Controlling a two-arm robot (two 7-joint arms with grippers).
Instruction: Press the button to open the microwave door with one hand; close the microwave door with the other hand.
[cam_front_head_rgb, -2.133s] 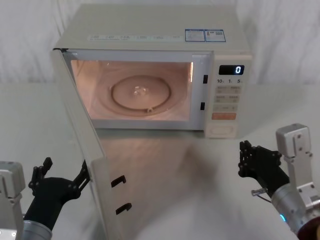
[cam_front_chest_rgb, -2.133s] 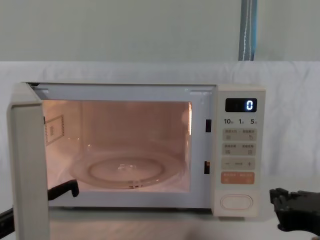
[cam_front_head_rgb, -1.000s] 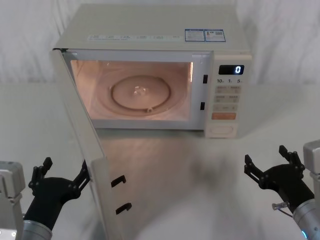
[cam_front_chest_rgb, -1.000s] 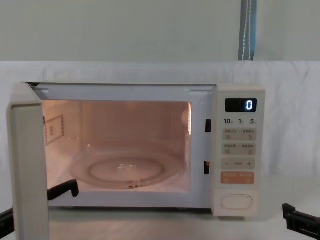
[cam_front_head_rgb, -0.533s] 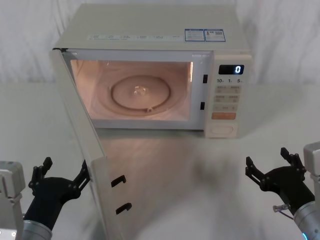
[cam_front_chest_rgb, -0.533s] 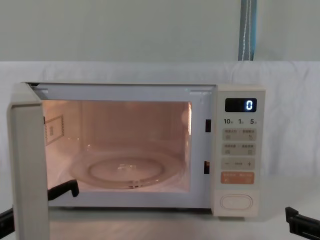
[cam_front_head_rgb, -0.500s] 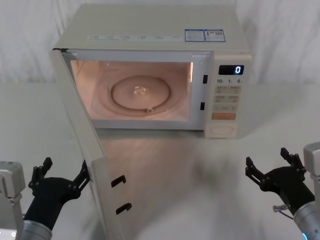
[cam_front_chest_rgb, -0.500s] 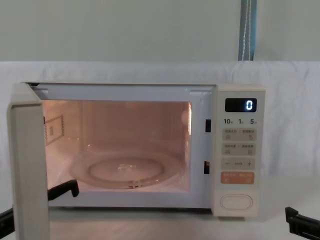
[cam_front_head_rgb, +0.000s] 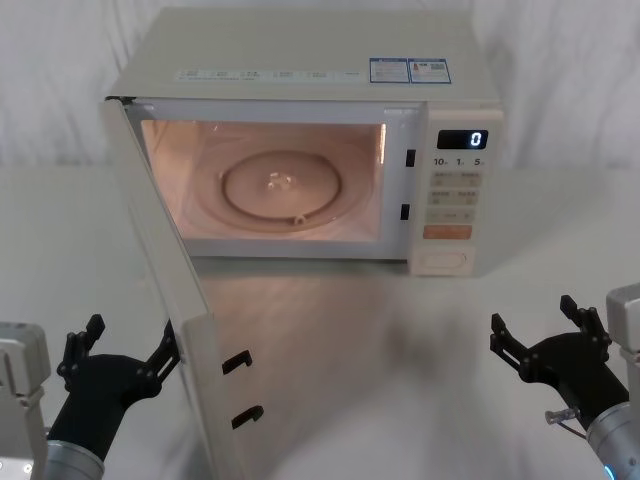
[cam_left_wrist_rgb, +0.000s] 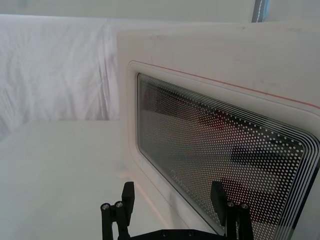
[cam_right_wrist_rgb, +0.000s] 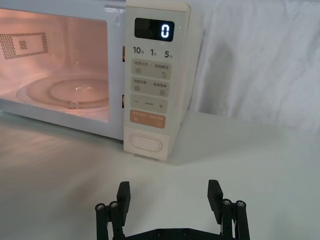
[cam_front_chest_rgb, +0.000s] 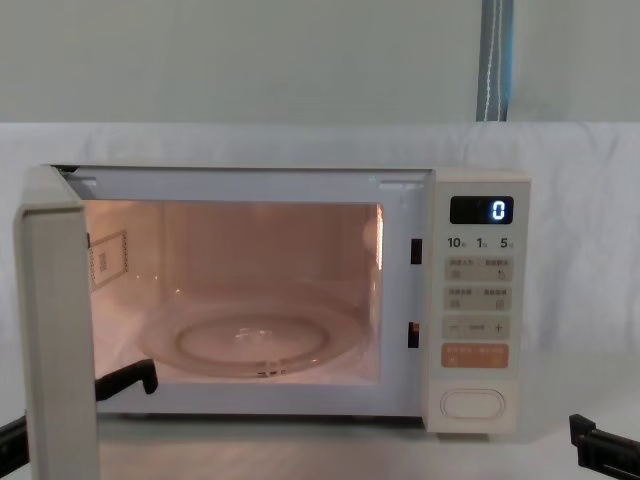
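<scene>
1. Here, the microwave (cam_front_head_rgb: 310, 140) is seen standing at the far middle of the white table (cam_front_head_rgb: 400, 380), its cavity lit orange and a glass turntable (cam_front_head_rgb: 283, 186) lying inside.
2. The microwave door (cam_front_head_rgb: 165, 300) is swung wide open on its left hinge, so that its free edge points toward the robot, with two black latch hooks (cam_front_head_rgb: 240, 388) seen on that edge.
3. The left pincer (cam_front_head_rgb: 122, 352) is held low at the near left, just beside the outer face of the door near its free edge; its fingers are spread apart and nothing is held between them.
4. In the left wrist view the dotted glass window (cam_left_wrist_rgb: 220, 155) of the door is seen close ahead of the left pincer (cam_left_wrist_rgb: 172, 197) — whether a fingertip touches the door cannot be told.
5. The right pincer (cam_front_head_rgb: 537, 328) is held low at the near right, likewise spread wide and empty.
6. The button (cam_right_wrist_rgb: 147, 144) is found at the bottom of the key panel, under the orange key (cam_right_wrist_rgb: 148, 119) — it lies well apart from the right pincer (cam_right_wrist_rgb: 170, 197), ahead of it across bare table.
7. A 0 is shown on the black display (cam_front_head_rgb: 463, 139) at the top of the panel.
</scene>
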